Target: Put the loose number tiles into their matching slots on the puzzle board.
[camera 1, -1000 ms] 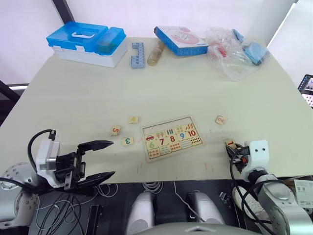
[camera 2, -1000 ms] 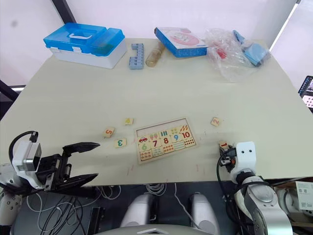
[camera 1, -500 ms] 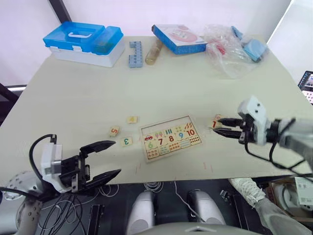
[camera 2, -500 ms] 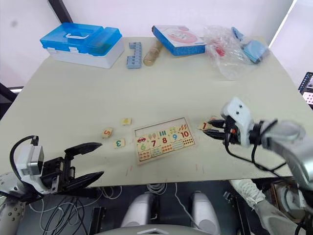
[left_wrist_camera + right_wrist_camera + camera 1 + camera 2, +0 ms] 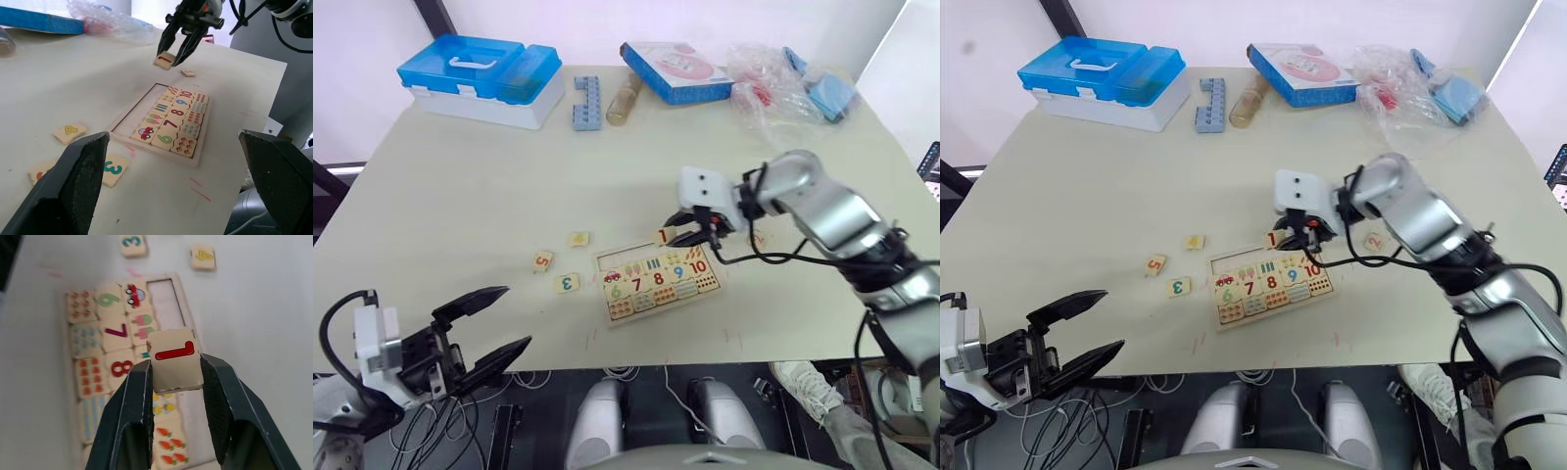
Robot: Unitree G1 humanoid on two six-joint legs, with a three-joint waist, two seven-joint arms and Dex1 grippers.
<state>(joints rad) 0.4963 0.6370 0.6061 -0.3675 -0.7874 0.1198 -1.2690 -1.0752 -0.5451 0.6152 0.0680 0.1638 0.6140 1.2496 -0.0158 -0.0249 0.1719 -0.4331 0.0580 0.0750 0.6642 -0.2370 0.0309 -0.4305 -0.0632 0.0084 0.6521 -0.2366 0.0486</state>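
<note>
The puzzle board (image 5: 625,258) lies near the table's front middle, its far row of slots bare. My right gripper (image 5: 677,235) hovers over the board's far edge, shut on the red 1 tile (image 5: 174,360). Loose tiles lie on the table: the 4 (image 5: 578,239), the 5 (image 5: 543,261) and the 3 (image 5: 568,283) left of the board, the 2 (image 5: 1374,240) right of it. My left gripper (image 5: 516,317) stands open with nothing in it, low at the table's front left, well away from the tiles.
Along the table's far edge stand a blue lidded box (image 5: 480,78), a grey-blue block (image 5: 587,103), a wooden cylinder (image 5: 625,98), a blue-edged box with a pink picture (image 5: 677,70) and a crumpled plastic bag (image 5: 783,83).
My right gripper has carried the 1 tile leftward from the table's right side to above the board's far edge. The left gripper has stayed open at the front left.
</note>
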